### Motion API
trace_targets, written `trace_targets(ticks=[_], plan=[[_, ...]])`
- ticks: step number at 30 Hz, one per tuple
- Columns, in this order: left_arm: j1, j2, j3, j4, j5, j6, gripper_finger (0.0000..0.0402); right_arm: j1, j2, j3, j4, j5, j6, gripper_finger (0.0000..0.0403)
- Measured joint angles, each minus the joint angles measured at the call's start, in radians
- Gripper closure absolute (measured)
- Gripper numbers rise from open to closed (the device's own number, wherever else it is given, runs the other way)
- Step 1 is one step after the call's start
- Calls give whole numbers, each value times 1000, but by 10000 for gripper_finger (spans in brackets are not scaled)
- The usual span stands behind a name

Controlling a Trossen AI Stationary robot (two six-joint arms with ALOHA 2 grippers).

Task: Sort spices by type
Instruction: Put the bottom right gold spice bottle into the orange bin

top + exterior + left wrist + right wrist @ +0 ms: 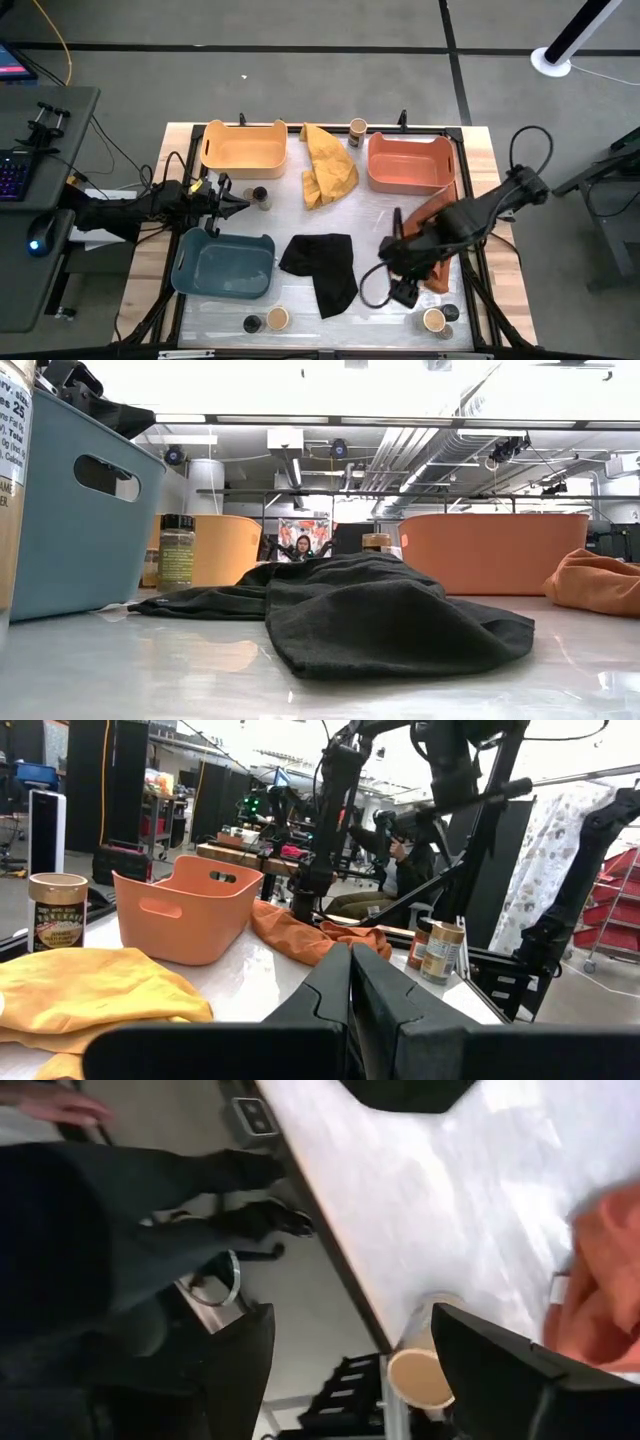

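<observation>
Spice jars stand scattered on the table: a tan-lidded one [358, 130] at the far edge, a dark-lidded one [260, 196] beside my left gripper, and a dark and a tan one [277, 318] at the near edge. Two more stand at the near right, tan-lidded [434, 320] and dark-lidded [448, 313]. My left gripper [235, 203] waits shut at the left, level, touching nothing. My right gripper [402, 288] hangs open over the near right, pointing steeply down. In its wrist view the tan-lidded jar [420, 1377] shows below and between the open fingers [350, 1312], untouched.
A yellow tray [243, 147] stands far left, a coral tray [410, 162] far right and a blue tray [225, 265] near left. A yellow cloth [330, 165], a black cloth [322, 265] and a rust-orange cloth [438, 271] lie between them. A person's hand [50, 1100] shows beyond the table's near edge.
</observation>
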Motion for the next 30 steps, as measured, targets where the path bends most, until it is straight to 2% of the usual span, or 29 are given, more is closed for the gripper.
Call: trace_targets(ticks=[5,8,11,18,26,30], plan=[[0,0,0,0,0,0,401,5,64,-1,-73,-55,-24,137],[0,0,0,0,0,0,401,15,98,-1,-195,-96,-41,136],[0,0,0,0,0,0,401,47,117,-2,-315,-119,-124,123],[0,0,0,0,0,0,401,136,114,-16,-249,-112,-162,50],[0,0,0,0,-1,0,401,264,125,-16,-210,-6,49,43],[0,0,0,0,-1,0,401,328,184,-16,-210,7,43,43]])
